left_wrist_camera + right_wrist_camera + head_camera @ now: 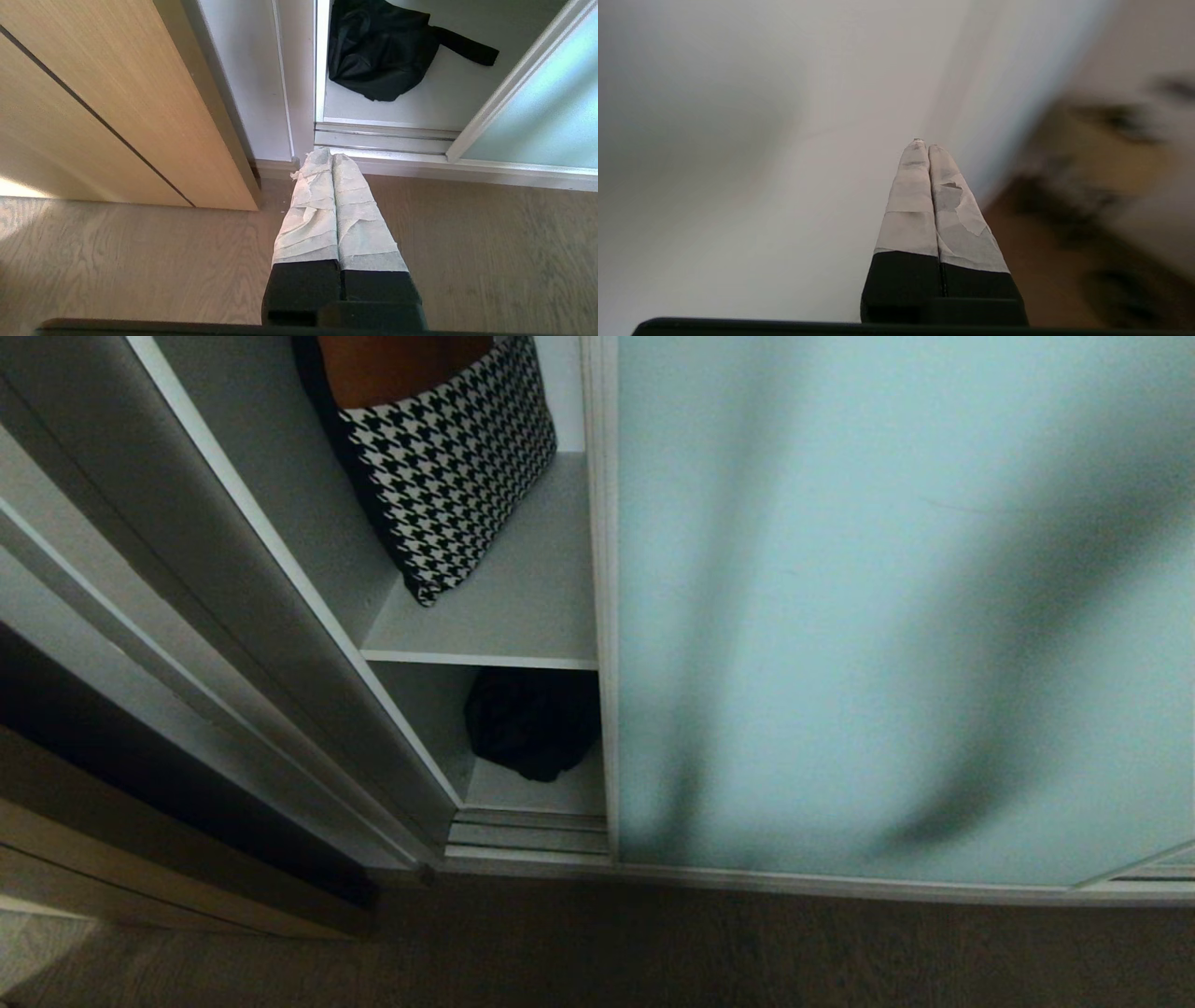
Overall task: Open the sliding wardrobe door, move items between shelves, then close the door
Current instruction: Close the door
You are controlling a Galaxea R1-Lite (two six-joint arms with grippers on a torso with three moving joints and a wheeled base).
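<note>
Your right gripper (928, 145) has its taped fingers pressed together on nothing, pointing at a blurred pale surface; it is out of the head view, so you cannot place it against the door from here. The left gripper (331, 156) is likewise closed and empty, hanging over the floor (140, 261) just short of the track (383, 135).

In the head view the door (896, 607) fills everything from 12 to 4 o'clock, its long upright edge bounding a narrow opening at 11 o'clock. In that gap an upper shelf (523, 616) carries a houndstooth bag (448, 476); a black bundle (532, 723) lies beneath, at 12 o'clock from the left gripper. The left arm looks nearer the gap, I judge.
</note>
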